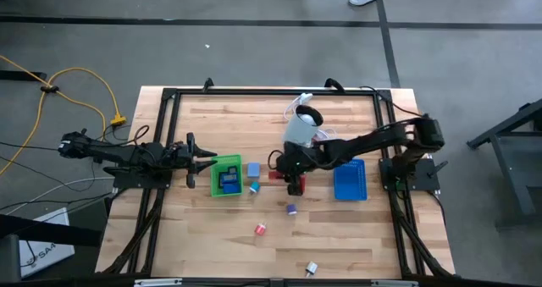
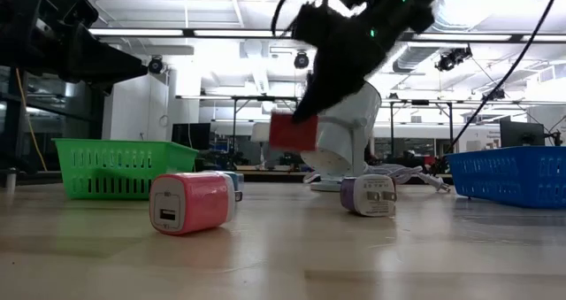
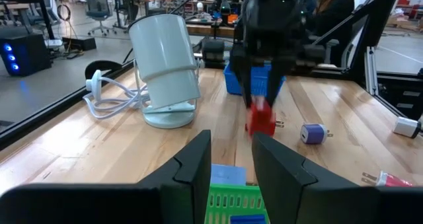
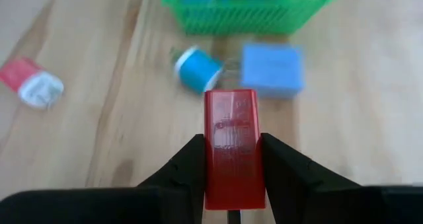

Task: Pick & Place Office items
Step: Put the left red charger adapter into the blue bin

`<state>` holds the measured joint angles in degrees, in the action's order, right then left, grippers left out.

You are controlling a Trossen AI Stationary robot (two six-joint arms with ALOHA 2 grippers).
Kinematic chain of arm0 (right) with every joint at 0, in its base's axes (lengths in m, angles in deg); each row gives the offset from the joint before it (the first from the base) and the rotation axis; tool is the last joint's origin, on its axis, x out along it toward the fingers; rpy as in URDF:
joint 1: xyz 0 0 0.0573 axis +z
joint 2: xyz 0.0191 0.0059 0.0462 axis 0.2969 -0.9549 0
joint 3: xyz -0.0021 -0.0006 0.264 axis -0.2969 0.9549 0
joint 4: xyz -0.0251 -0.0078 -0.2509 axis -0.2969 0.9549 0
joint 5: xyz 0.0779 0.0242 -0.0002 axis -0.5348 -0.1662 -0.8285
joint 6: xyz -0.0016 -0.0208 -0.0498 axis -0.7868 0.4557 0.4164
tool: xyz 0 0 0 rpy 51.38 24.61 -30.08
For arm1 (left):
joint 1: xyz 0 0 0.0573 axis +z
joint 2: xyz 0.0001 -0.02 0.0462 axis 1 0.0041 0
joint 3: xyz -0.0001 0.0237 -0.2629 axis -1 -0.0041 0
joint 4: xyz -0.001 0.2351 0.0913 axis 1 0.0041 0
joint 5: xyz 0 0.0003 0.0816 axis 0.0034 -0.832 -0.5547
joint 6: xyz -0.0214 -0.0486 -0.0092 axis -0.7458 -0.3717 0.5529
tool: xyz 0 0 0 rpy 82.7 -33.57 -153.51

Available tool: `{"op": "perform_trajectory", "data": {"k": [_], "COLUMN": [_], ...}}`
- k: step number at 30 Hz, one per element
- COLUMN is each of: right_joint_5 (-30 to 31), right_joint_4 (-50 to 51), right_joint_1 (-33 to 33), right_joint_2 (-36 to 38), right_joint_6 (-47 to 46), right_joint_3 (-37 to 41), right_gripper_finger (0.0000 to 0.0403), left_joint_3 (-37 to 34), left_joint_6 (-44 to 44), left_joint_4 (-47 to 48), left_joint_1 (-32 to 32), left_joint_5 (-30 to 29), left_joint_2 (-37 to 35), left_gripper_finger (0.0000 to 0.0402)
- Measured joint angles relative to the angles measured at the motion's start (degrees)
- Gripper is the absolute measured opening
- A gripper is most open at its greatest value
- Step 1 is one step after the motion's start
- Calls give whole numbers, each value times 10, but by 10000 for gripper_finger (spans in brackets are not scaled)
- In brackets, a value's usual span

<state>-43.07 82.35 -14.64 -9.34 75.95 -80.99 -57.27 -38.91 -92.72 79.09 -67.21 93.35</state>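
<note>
A pink charger lies nearest, on the table. Above mid-table, the right gripper pinches a red block. The green tray holds blue pieces, partly hidden. The left gripper hovers narrowly parted, empty.

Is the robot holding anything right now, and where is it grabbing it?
Yes. The right gripper pinches a red block by its two long sides, lifted off the table. The left gripper, over the green tray, holds nothing.
</note>
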Motion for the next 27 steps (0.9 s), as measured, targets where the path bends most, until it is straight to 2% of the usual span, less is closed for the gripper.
{"op": "perform_trajectory", "data": {"k": [5,10,19,23,27], "right_joint_5": [73,158,267,297,300], "right_joint_4": [55,144,368,482,552], "right_joint_1": [15,48,127,161,191], "right_joint_2": [62,144,227,230,226], "right_joint_6": [-13,-87,-340,-483,-606], "right_joint_3": [0,-1,-1,0,0], "right_gripper_finger": [109,109,109,109,109], "left_joint_3": [0,0,0,0,0], "left_joint_6": [0,0,0,0,0], "left_joint_4": [-2,-9,-18,-24,-26], "left_joint_1": [0,0,0,0,0], "left_joint_5": [0,0,1,1,1], "left_joint_2": [0,3,11,14,14], "left_gripper_finger": [103,103,103,103,103]}}
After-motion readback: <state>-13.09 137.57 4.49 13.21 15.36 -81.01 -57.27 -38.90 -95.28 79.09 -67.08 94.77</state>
